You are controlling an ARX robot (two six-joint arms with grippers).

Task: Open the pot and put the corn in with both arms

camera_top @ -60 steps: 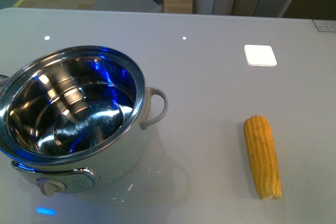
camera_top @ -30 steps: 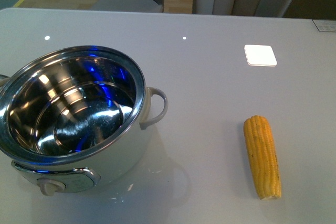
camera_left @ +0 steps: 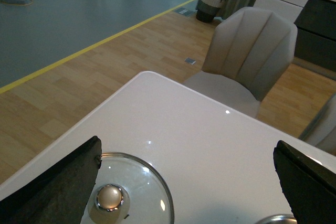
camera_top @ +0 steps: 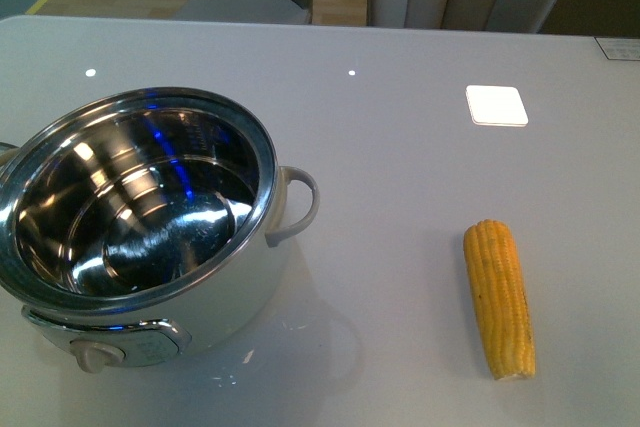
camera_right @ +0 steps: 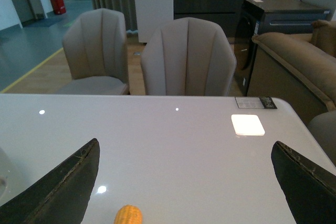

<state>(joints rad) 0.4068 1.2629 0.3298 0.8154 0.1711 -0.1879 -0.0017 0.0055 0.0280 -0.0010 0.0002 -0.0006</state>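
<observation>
Both tools, left [camera_left: 187, 150] and right [camera_right: 185, 148], hang spread wide and empty above the desk [camera_top: 400, 147]; with the lid [camera_left: 137, 195] laid aside, the pot [camera_top: 245, 292] stands open, while the corn [camera_top: 499, 299] lies well to its right, probably within the right tool's reach.

White pot [camera_top: 238, 299] with a steel inside streaked blue — yellow-orange corn [camera_top: 498, 297] ribbed in kernel rows — pale grey table [camera_top: 400, 177].
</observation>
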